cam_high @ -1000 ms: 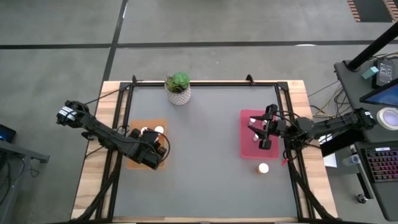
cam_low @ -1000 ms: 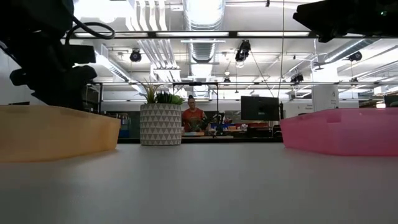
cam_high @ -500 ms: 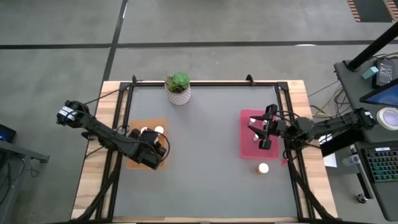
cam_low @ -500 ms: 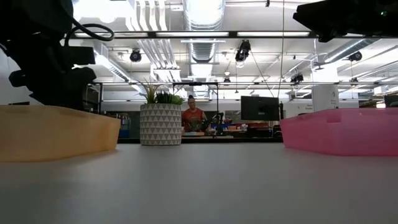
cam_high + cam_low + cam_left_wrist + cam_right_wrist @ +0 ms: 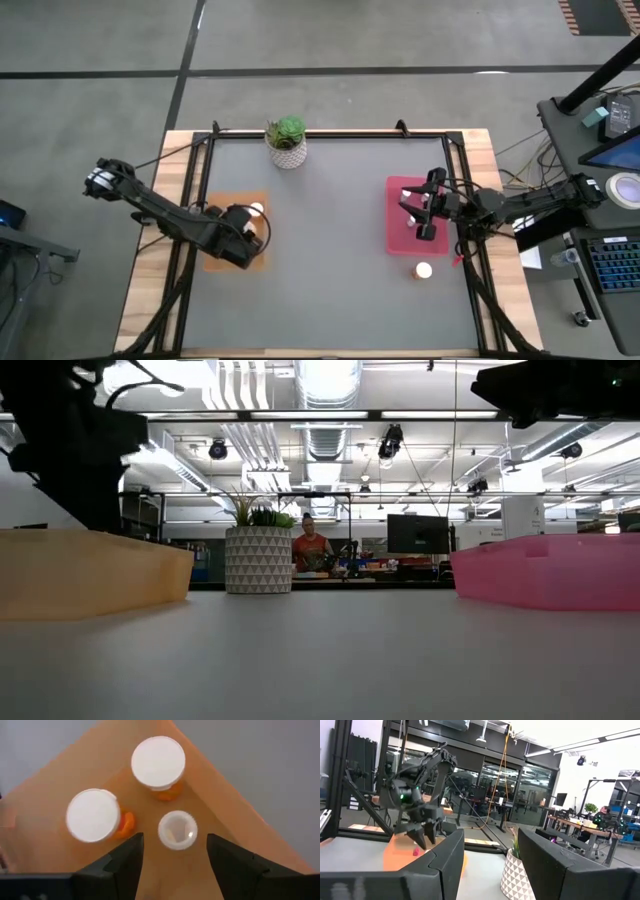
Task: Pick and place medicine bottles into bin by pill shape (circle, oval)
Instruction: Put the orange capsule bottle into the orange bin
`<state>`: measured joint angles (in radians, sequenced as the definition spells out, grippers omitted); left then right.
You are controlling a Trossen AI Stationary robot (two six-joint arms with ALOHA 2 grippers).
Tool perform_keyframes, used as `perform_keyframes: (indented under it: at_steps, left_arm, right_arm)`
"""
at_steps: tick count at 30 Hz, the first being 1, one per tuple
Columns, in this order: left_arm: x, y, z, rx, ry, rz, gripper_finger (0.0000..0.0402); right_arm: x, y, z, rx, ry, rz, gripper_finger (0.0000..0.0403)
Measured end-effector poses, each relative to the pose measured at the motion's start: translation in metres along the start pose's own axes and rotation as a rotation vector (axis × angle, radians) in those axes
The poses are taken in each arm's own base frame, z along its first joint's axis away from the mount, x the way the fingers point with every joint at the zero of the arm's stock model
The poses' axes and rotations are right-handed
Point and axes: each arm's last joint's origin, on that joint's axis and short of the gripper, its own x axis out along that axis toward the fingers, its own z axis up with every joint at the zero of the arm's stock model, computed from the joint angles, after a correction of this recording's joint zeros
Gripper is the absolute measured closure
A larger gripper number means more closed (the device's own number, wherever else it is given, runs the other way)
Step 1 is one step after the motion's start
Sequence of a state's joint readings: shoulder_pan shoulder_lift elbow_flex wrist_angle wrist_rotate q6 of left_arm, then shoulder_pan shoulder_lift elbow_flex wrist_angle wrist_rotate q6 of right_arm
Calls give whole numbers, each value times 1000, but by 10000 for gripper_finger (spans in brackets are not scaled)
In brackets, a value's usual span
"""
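Three medicine bottles stand upright on the floor of the orange bin (image 5: 240, 820): two wider ones with white caps and orange bodies (image 5: 158, 762) (image 5: 93, 815), and a slimmer whitish one (image 5: 177, 830). My left gripper (image 5: 175, 862) hangs open above them, pointing down, touching none; it also shows in the high view (image 5: 243, 233). Another white-capped bottle (image 5: 423, 270) stands on the table near the pink bin (image 5: 398, 240). My right gripper (image 5: 425, 222) is open and empty above the pink bin.
A potted green plant (image 5: 287, 140) stands at the table's far edge, between the bins. The orange bin (image 5: 90, 570) sits at the table's left and the pink bin (image 5: 550, 570) at its right, with bare grey table between them. A person is far off in the room.
My left gripper has risen above the orange bin and moved a little toward the table's left edge. My right arm has kept still.
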<state>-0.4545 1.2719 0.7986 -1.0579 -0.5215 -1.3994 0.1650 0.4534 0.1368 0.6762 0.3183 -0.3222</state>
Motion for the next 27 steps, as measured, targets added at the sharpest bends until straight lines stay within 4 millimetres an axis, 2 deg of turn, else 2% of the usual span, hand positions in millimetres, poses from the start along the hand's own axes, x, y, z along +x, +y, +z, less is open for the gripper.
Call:
perform_keyframes:
  at_steps: [6,10,18,22,27]
  left_arm:
    - [-26,4,15,12,-28,-110,200]
    - [-38,-4,26,108,-155,-203,200]
    - [-58,-41,45,429,-493,-476,200]
    - [-70,-51,52,608,-662,-550,200]
    - [-77,-54,57,768,-796,-530,200]
  right_arm:
    - [0,0,0,0,2,-6,225]
    - [0,-1,-1,8,13,-31,225]
    - [0,-1,-1,39,21,-46,225]
    - [0,-1,-1,103,21,-46,225]
    - [0,-1,-2,225,22,-44,225]
